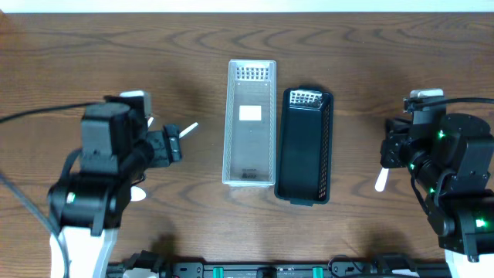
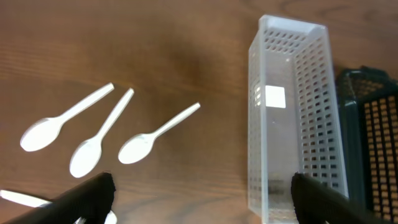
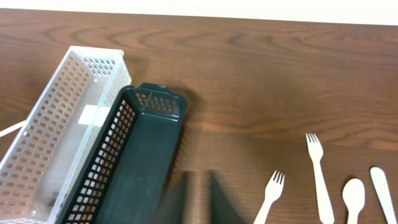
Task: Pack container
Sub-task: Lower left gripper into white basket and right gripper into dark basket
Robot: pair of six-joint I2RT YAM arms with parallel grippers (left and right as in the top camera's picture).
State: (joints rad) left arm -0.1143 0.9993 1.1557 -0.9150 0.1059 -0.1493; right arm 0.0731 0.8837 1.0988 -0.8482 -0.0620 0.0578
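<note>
L tool [image 2: 200, 199] wide, w/ spoons [image 2: 138, 149] on counter [image 2: 155, 50] just ahead. R tool [image 3: 198, 194] nearly closed, nr black basket [image 3: 144, 152] & forks [image 3: 318, 180].

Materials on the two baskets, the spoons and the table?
Clear basket: translucent plastic, glossy, with see-through perforated walls. Black basket: opaque dark plastic, moulded grid, slight sheen. Spoons: white plastic, thin and uniform, likely disposable. Table: wood grain, possibly veneer or laminate; can't tell.
</note>
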